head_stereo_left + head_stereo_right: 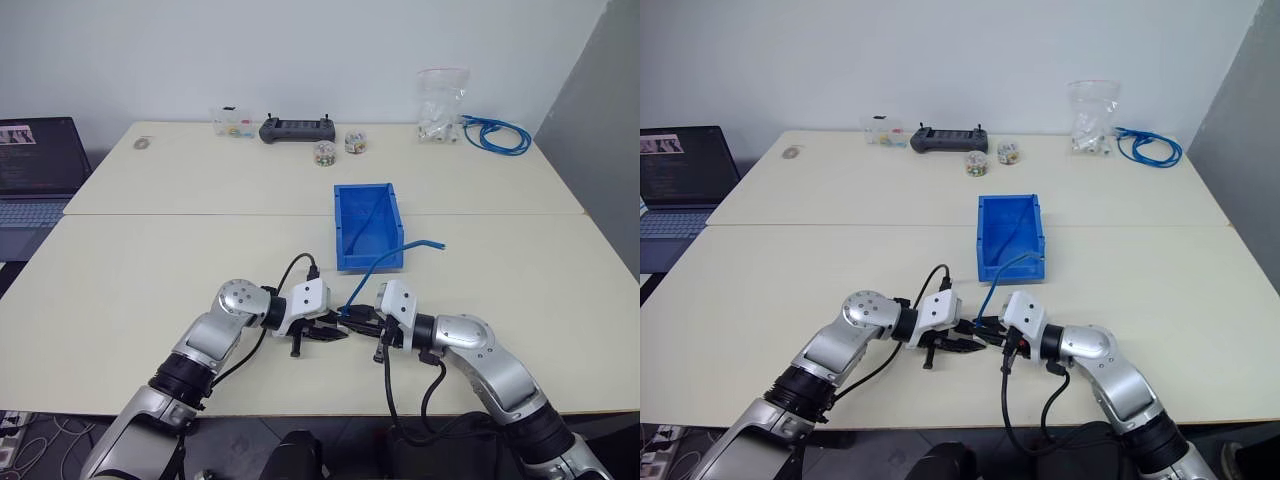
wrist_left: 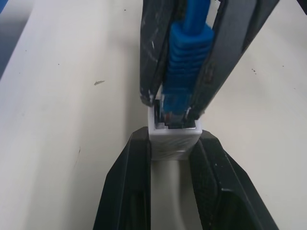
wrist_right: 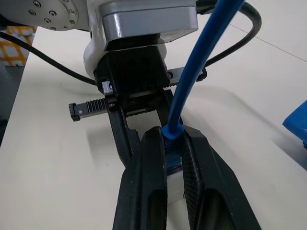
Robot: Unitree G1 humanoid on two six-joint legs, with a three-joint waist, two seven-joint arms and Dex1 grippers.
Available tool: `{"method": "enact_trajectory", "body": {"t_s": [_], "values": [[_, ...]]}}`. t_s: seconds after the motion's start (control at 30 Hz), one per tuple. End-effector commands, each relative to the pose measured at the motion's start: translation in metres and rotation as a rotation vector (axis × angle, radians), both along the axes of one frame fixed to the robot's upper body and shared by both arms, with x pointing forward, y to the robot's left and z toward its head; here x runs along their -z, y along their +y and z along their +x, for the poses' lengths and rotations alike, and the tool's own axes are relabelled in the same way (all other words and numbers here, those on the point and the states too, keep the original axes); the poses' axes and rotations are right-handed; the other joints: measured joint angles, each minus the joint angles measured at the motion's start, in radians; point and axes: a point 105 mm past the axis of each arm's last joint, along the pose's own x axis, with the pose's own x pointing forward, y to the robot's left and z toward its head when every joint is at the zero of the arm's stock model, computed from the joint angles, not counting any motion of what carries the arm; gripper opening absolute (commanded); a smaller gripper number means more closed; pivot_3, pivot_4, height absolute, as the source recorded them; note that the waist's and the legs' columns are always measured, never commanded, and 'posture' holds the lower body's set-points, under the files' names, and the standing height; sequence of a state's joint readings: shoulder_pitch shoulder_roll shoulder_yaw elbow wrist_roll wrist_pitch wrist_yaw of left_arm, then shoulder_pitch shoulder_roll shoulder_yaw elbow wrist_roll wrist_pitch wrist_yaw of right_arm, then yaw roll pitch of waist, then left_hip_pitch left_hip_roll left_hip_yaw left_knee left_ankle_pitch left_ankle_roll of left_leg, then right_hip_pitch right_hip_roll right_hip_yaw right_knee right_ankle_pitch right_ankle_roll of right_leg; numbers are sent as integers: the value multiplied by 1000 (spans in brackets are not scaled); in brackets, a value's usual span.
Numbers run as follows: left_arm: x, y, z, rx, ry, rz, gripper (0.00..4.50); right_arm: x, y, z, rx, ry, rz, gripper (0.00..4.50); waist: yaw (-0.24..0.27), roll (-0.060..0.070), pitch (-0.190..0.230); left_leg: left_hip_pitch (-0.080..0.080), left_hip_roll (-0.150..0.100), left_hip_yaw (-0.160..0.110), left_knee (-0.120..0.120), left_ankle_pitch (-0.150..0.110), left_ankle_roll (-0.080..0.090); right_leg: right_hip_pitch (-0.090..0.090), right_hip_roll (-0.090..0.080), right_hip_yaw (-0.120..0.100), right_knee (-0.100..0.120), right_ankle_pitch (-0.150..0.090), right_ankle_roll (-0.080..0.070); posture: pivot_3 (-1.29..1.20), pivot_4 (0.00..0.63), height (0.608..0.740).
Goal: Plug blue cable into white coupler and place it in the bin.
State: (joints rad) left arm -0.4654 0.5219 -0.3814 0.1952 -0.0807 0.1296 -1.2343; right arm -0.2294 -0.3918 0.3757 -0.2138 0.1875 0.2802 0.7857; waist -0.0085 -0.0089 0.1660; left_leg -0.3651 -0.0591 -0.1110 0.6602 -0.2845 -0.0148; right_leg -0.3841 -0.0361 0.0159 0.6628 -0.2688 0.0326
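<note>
Both jaws are closed on something, as you can see: the left gripper (image 1: 338, 331) clamps the white coupler, and the right gripper (image 1: 352, 320) clamps the plug end of the blue cable (image 1: 375, 271).

In the left eye view you find the two grippers tip to tip in the lower middle of the frame, over the cream table (image 1: 150, 260). From there the cable rises up and right, over the near right corner of the blue bin (image 1: 368, 226) just above the grippers, and one end of it sticks out past the bin's right side. At the upper edge of the table you see a black controller (image 1: 297, 129), a clear bag (image 1: 441, 105) and a coil of blue cable (image 1: 495, 134). A laptop (image 1: 35, 180) is at the left edge.

In the left wrist view you see the white coupler (image 2: 173, 135) pinched between the two black fingers (image 2: 125, 189), and the blue plug (image 2: 182, 84) sits in its socket.

In the right wrist view you see the right fingers (image 3: 144, 191) shut on the plug's ribbed boot, with the white block just beneath it.
</note>
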Motion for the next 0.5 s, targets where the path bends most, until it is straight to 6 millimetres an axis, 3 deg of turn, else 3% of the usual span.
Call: {"method": "enact_trajectory", "body": {"t_s": [0.03,0.23,0.5], "values": [[20,8,-6,-22,63,72,781,16,-1,-5,-42,44,-84,158,0,0,0,0,0,0,0,0,0,0,0,0,0,0,0,0,150,740],[20,9,-5,-24,60,74,781,39,-3,-8,-78,143,-203,152,0,0,-2,0,0,0,0,0,0,0,0,0,0,0,0,0,150,740],[20,11,-7,-29,63,75,781,53,-6,-6,-58,216,-286,149,0,-1,-11,2,1,0,-1,0,0,0,0,-1,-1,-1,0,0,150,740]]}}
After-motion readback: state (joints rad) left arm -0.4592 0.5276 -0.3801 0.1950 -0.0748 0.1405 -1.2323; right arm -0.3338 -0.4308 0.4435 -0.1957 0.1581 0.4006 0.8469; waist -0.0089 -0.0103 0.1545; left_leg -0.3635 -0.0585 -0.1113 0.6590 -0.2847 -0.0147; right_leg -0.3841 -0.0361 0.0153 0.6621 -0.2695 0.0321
